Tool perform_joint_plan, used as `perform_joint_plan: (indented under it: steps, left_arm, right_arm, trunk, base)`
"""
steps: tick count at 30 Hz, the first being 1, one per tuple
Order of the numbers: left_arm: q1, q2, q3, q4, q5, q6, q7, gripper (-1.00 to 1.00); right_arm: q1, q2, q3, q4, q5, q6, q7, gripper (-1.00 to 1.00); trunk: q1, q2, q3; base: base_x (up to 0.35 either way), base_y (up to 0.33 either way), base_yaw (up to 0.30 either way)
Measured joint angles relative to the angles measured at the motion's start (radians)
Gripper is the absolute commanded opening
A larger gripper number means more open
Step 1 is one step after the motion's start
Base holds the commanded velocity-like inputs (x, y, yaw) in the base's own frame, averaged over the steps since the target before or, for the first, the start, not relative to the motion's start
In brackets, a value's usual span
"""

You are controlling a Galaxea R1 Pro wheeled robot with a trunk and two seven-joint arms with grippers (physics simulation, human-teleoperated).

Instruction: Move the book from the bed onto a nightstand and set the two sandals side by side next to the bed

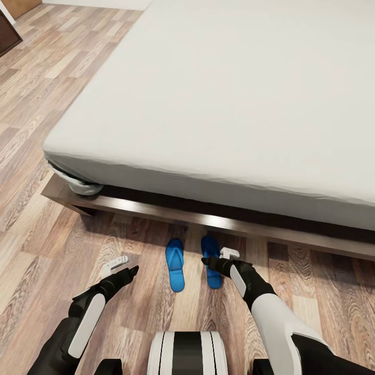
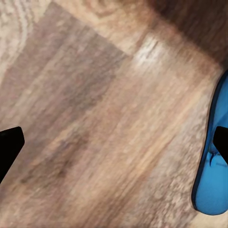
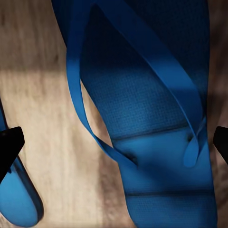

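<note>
right gripper (image 1: pixel 217 259): right over the right-hand sandal (image 1: pixel 211 266), jaws spread wide with nothing between them touching, far as I can tell. In the right wrist view that sandal (image 3: pixel 156 142) sits between the two dark fingertips (image 3: pixel 9 145), strap side up, so it looks let go of or not grabbed yet

left gripper (image 1: pixel 121 265): hanging over bare floor (image 1: pixel 47 245), jaws apart too. Its wrist view is mostly planks (image 2: pixel 95 118) with the edge of the left-hand sandal (image 2: pixel 213 166) beside one fingertip

sandals: both bright blue, flat on the floor, the left-hand one (image 1: pixel 175 264) just beside the other, roughly parallel with a narrow strip of wood between. Toes point at the bed frame (image 1: pixel 156 211), the right-hand one reaching slightly closer in. Honestly this half of the job looks pretty much done

bed (image 1: pixel 234 104): big pale mattress, nothing lying on the part I can see

book: can't spot it anywhere here, no clue if it's moved

nightstand: a dark brown corner (image 1: pixel 8 34) at the far left edge might be furniture, too cropped to say

what could go wrong: lifting the right arm out sloppy could catch a fingertip on the strap and drag the sandal crooked, and rolling the base forward could nudge the pair
</note>
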Motion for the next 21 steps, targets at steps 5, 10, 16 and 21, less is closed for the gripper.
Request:
perform_joint_plan:
  steps: [5, 10, 16, 21]
  left_arm:
    - [0.0, 0.0, 0.0, 0.0, 0.0, 0.0, 0.0, 1.0]
    - [0.0, 0.0, 0.0, -0.001, 0.0, 0.0, 0.0, 1.0]
    - [0.0, 0.0, 0.0, -0.001, 0.0, 0.0, 0.0, 1.0]
    - [0.0, 0.0, 0.0, -0.001, 0.0, 0.0, 0.0, 1.0]
  right_arm:
    - [0.0, 0.0, 0.0, 0.002, 0.0, 0.0, 0.0, 1.0]
    - [0.0, 0.0, 0.0, 0.002, 0.0, 0.0, 0.0, 1.0]
    - [0.0, 0.0, 0.001, 0.002, -0.002, 0.0, 0.0, 1.0]
    - [0.0, 0.0, 0.001, 0.002, -0.006, -0.001, 0.0, 1.0]
  trunk:
    - [0.0, 0.0, 0.0]
    - [0.0, 0.0, 0.0]
    - [0.0, 0.0, 0.0]
    - [0.0, 0.0, 0.0]
  base:
    - [0.0, 0.0, 0.0]
    - [0.0, 0.0, 0.0]
    - [0.0, 0.0, 0.0]
    - [0.0, 0.0, 0.0]
